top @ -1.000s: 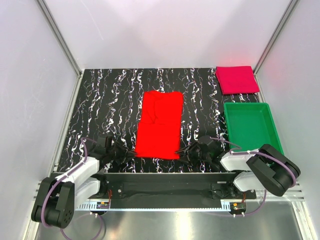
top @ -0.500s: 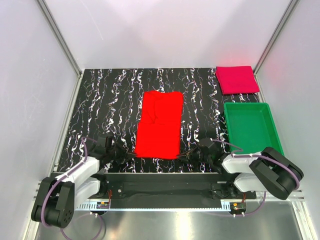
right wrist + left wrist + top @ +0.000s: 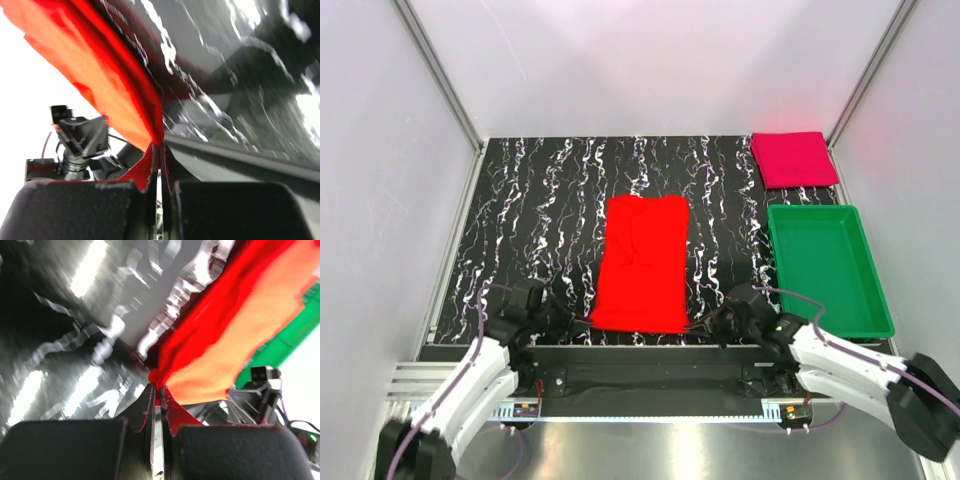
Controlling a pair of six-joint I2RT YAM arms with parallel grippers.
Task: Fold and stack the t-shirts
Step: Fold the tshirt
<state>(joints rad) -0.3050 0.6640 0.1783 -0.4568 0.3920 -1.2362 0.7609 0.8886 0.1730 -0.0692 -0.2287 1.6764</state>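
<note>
Left gripper (image 3: 156,390) first: its jaws are pinched nearly together, with a fold of bright red cloth caught right at the tips. That is the near left corner of the red t-shirt (image 3: 642,262). The right gripper (image 3: 160,147) mirrors it, clamped tight on the shirt's near right corner, and the fabric fans up and away from the tips in its wrist view (which is badly blurred, so finer detail is lost).

From above, both grippers sit low at the near edge of the desk (image 3: 540,200), one on each side of the shirt's near hem. The shirt itself is a long, narrow strip lying down the middle of the desk, with its near end at the near edge and its far end short of the far edge. There are soft wrinkles in its upper half.

Off to the right, the green tray (image 3: 820,265) lies along the right edge, well apart from the red shirt. Just beyond it, in the far right corner, sits the pinkish-crimson t-shirt (image 3: 793,158), folded into a neat square and flat on the desk, touched by neither arm.
</note>
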